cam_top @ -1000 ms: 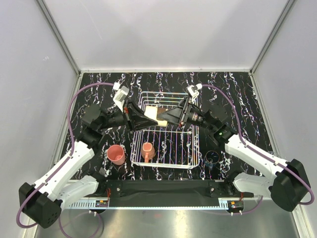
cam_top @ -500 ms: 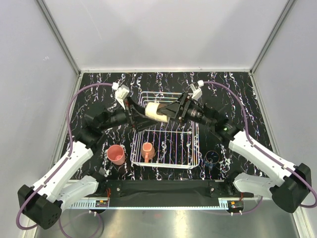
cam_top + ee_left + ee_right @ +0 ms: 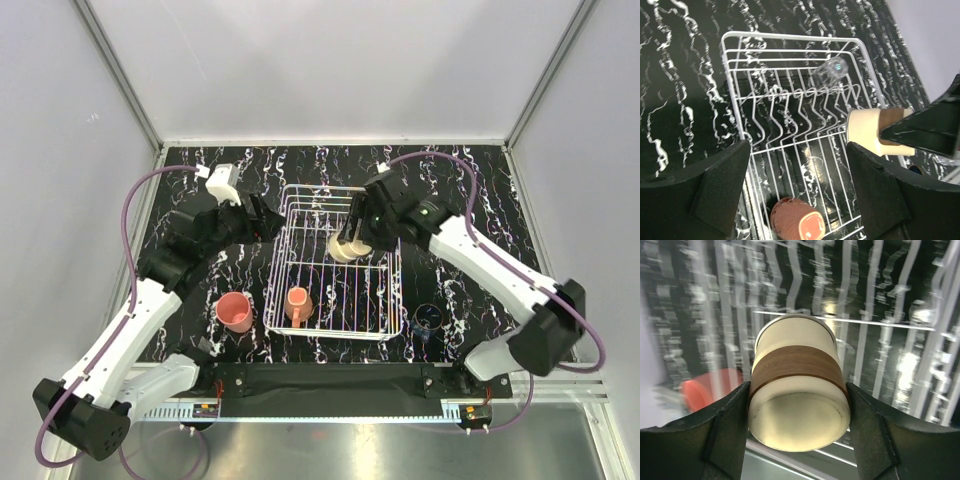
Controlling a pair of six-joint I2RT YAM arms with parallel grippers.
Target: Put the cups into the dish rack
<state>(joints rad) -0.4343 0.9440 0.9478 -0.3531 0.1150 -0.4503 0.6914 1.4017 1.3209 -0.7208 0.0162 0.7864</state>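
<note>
While the right gripper (image 3: 799, 410) is clamping its two dark fingers on either side of it, the cream cup (image 3: 799, 385), banded in brown around its middle, is hanging over the right-centre part of the white wire dish rack (image 3: 335, 187). One round end of the cup is facing the right wrist camera, and whether the cup is touching the wires is not clear. Inside the rack, an orange handled mug (image 3: 297, 303) is sitting in the near-left part, and a clear glass (image 3: 831, 70) is lying toward the far end. Outside the rack, a pink tumbler (image 3: 234, 311) is standing on the black, white-veined table (image 3: 200, 180) just beside the rack's near-left corner. A dark blue cup (image 3: 431, 318) is standing near the near-right corner. The left gripper (image 3: 800, 190) is hovering off the rack's far-left side. Its jaws are standing wide apart with nothing between them, and it is pointing across the rack toward the held cup.
</note>
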